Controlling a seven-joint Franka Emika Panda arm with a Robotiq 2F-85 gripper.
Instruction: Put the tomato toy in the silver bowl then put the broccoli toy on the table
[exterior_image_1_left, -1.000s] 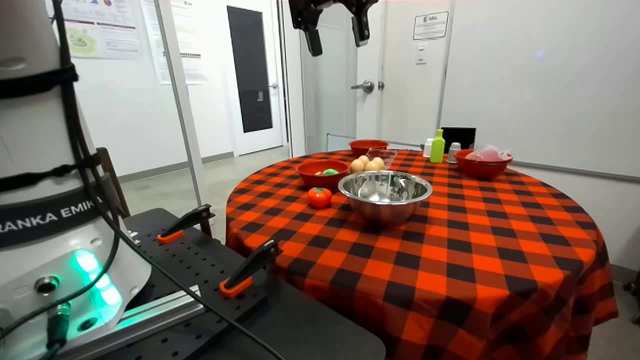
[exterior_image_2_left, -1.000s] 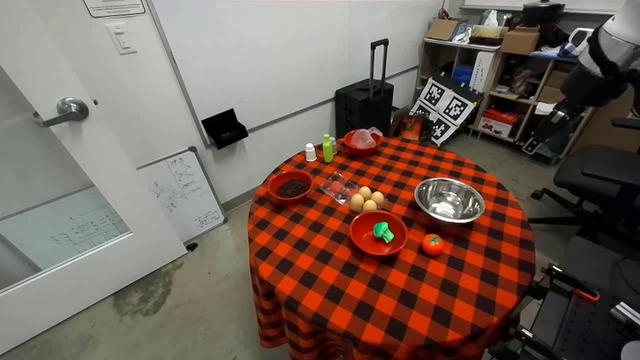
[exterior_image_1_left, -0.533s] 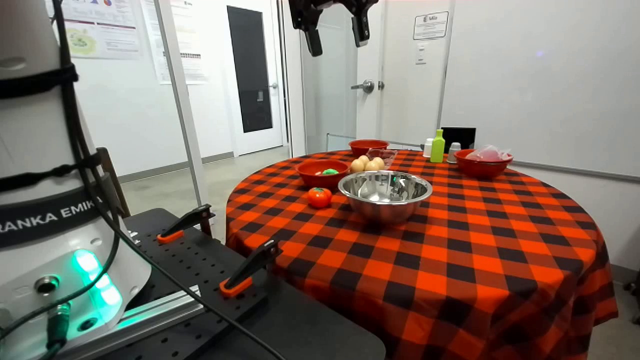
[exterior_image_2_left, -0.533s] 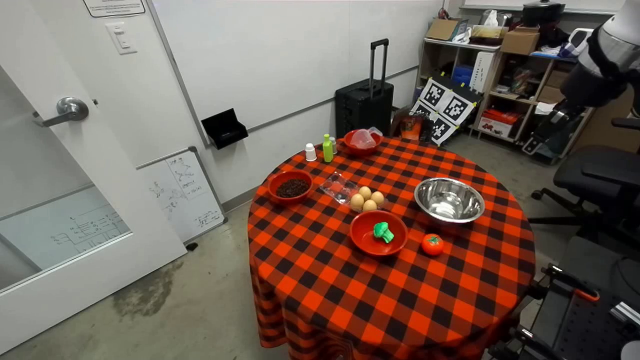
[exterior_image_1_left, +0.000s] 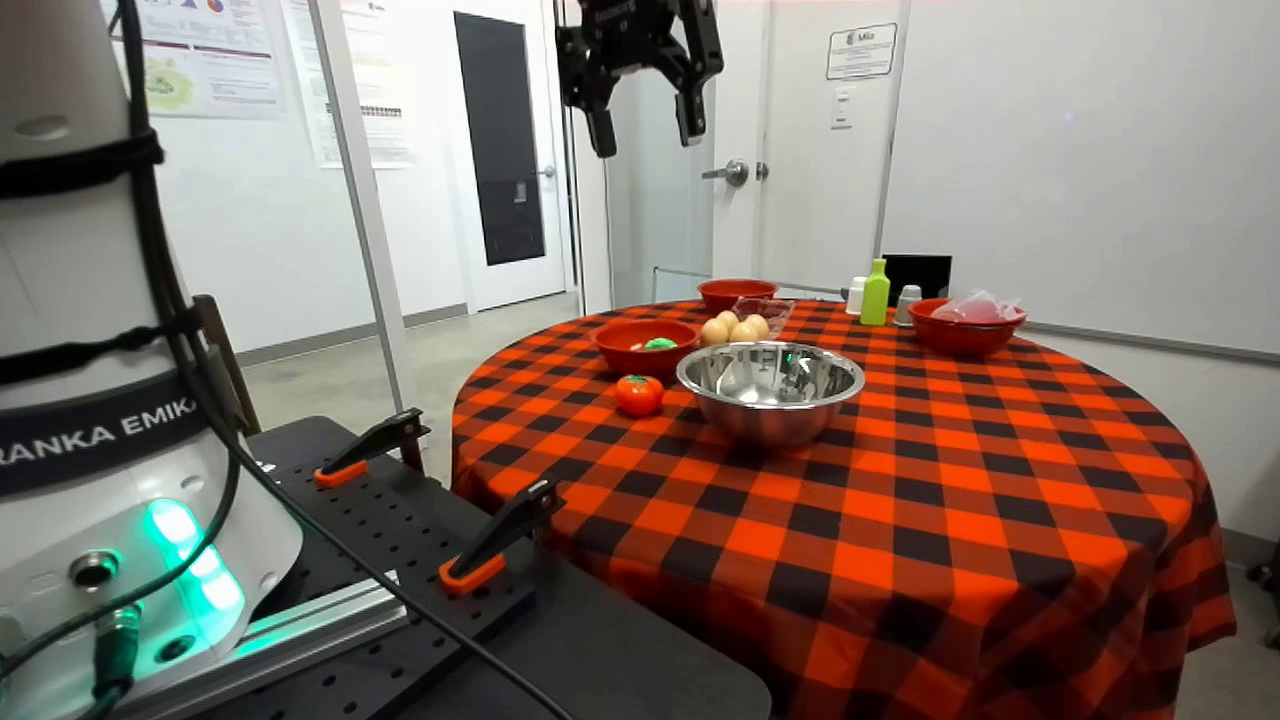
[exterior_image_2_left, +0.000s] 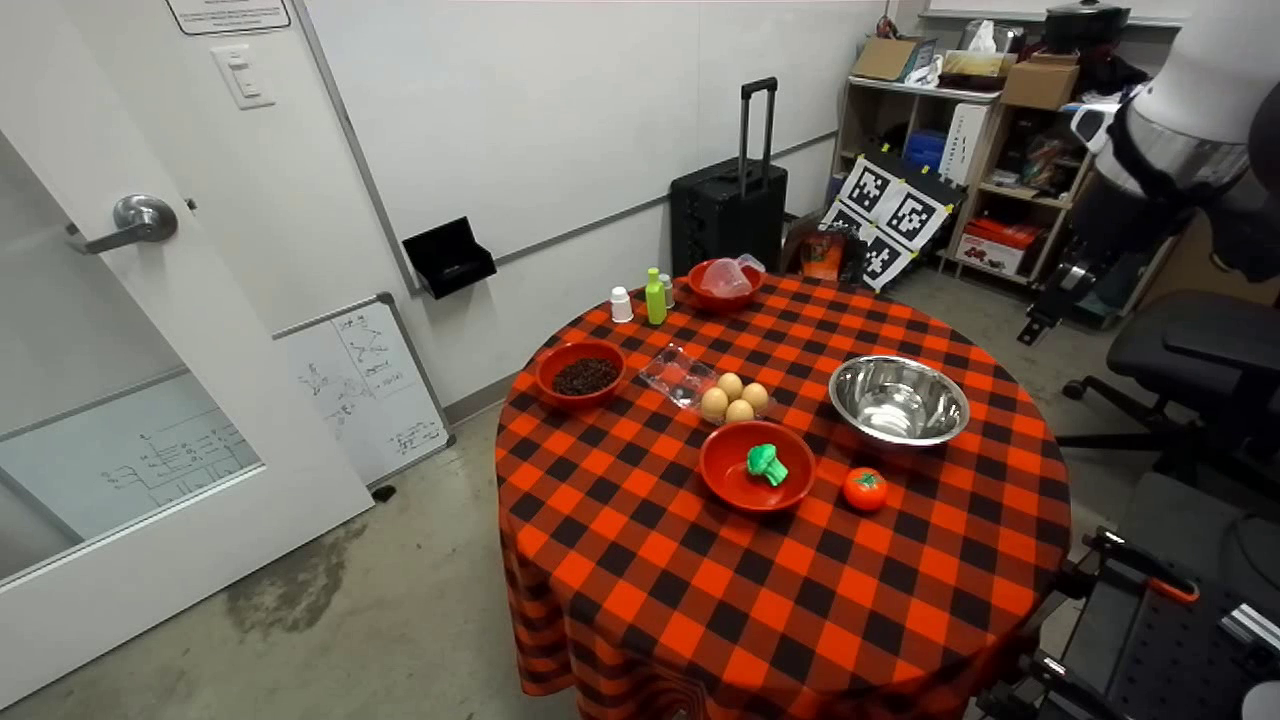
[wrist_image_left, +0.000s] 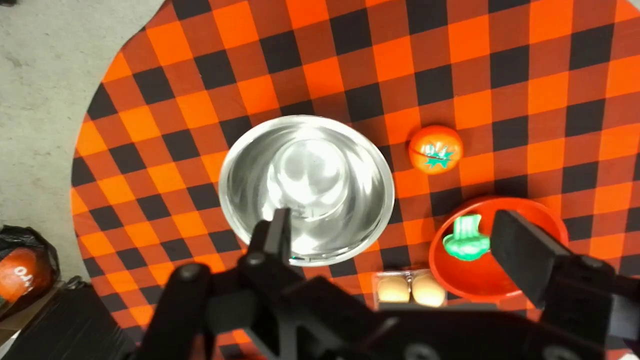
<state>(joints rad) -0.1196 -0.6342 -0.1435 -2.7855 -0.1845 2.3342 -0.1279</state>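
1. Pincer (exterior_image_1_left: 647, 141): jaws spread wide apart, tips pointing down, hanging well above the table (exterior_image_1_left: 900, 520), apart from everything on it.
2. Silver bowl (wrist_image_left: 307, 172): below pincer, upright on table; in wrist view one jaw overlaps its rim.
3. Tomato (wrist_image_left: 436, 147): below pincer, on table, near silver bowl but apart from it. In wrist view it sits past the tips, between the lines of the two jaws.
4. Broccoli (wrist_image_left: 466, 242): below pincer, inside red bowl (wrist_image_left: 500, 277), near the other jaw in wrist view, stem pointing away from pincer's body.
5. Red bowl: on table, partly covered by that other jaw in wrist view.
6. Eggs (exterior_image_2_left: 739, 411): wrist view shows two, right by pincer's body; four in an exterior view, in clear carton (exterior_image_2_left: 678, 375), just beside red bowl.
7. Bottle (exterior_image_2_left: 655, 298): yellow-green, upright, far from pincer; white container (exterior_image_2_left: 621, 305) near it.
8. Bowl of dark bits (exterior_image_2_left: 575, 351), bowl of plastic (exterior_image_1_left: 965, 342): also far from pincer, near table edge.
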